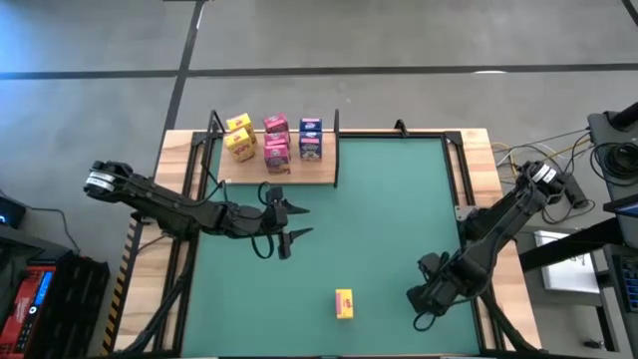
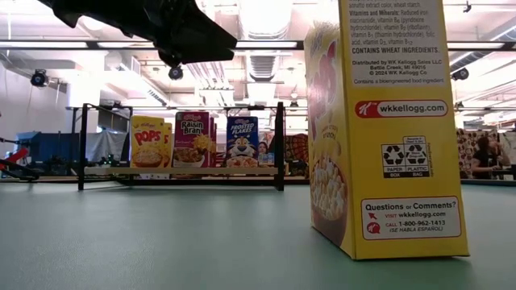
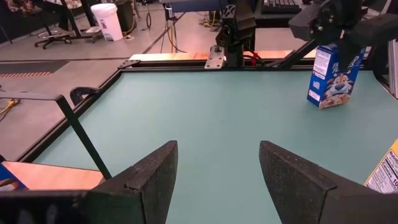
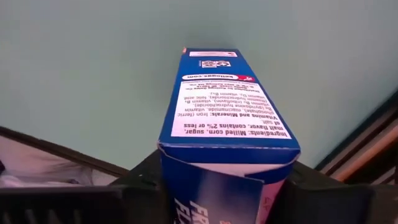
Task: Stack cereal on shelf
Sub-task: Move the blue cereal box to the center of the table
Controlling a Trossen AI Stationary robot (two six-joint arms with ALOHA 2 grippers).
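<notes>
The shelf (image 1: 327, 176), a pale board with black uprights, stands at the mat's far left and carries yellow (image 1: 240, 140), pink (image 1: 276, 141) and blue (image 1: 310, 140) cereal boxes, all upright. A yellow box (image 1: 344, 302) stands alone near the front edge and looms large in the low view (image 2: 387, 129). My right gripper (image 1: 427, 291) is at the near right, shut on a blue box (image 3: 331, 78) that it hides from above. My left gripper (image 1: 296, 221) hovers open over the mat just in front of the shelf, with nothing between its fingers (image 3: 217, 149). My right gripper (image 4: 224, 186) pinches the blue box's upper end (image 4: 171, 163) between its two fingers, one on each of two opposite faces. The fingers come from above, pointing steeply down. The box is upright, and its bottom (image 3: 323, 104) looks to be on the mat.
Black frame rails (image 1: 467, 189) run along the mat's sides over the wooden table top. Cables and gear (image 1: 583, 184) lie beyond the right edge. Open green mat (image 1: 389, 219) stretches between the shelf, the lone yellow box and my right arm.
</notes>
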